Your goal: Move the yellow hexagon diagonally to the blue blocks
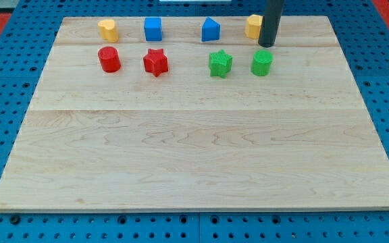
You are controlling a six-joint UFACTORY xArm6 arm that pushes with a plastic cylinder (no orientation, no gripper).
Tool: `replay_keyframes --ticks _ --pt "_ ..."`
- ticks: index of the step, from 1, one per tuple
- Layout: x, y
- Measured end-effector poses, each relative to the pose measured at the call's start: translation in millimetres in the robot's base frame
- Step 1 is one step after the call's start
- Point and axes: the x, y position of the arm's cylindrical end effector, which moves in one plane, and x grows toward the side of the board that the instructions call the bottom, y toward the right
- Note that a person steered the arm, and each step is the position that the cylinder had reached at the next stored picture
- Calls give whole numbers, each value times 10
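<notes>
The yellow hexagon (pixel 253 26) sits near the view's top right, partly hidden behind my rod. My tip (pixel 267 45) rests on the board just right of and below it, and above the green cylinder (pixel 262 63). A blue cube (pixel 153 29) and a blue house-shaped block (pixel 211 30) stand in the top row to the left of the hexagon. A second yellow block, heart-like (pixel 108 30), is at the top left.
A red cylinder (pixel 109 59) and a red star (pixel 155 62) stand in the second row at left, a green star (pixel 220 63) at right. The wooden board (pixel 194 169) lies on a blue pegboard; its top edge is close behind the top row.
</notes>
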Motion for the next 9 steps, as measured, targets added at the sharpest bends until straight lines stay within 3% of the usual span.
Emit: replay_keyframes --ticks 2,4,5,7,9 --pt "-588 107" --pt "-669 91" --pt "-739 -183" --pt "-819 82" --pt "-803 -529"
